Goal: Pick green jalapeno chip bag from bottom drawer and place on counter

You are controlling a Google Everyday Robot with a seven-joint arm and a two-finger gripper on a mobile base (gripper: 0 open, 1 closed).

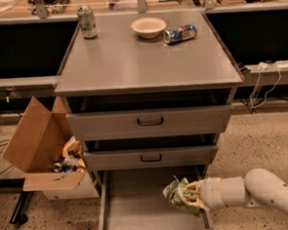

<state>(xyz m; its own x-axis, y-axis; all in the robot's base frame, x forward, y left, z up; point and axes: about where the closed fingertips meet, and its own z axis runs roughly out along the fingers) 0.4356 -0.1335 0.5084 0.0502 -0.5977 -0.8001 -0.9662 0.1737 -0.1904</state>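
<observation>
The green jalapeno chip bag [177, 197] is a wrinkly green and white foil bag held in my gripper [189, 197], which reaches in from the lower right and is shut on it. The bag hangs over the right side of the open bottom drawer [135, 210], a wide grey tray pulled out at floor level. The counter [145, 58] is the flat grey cabinet top, far above the gripper.
On the counter stand a can [86, 22] at the back left, a cream bowl [149, 27], and a blue-and-silver soda can [180, 33] lying on its side. Two upper drawers [149, 121] stick out slightly. An open cardboard box [41, 147] with rubbish sits left of the cabinet.
</observation>
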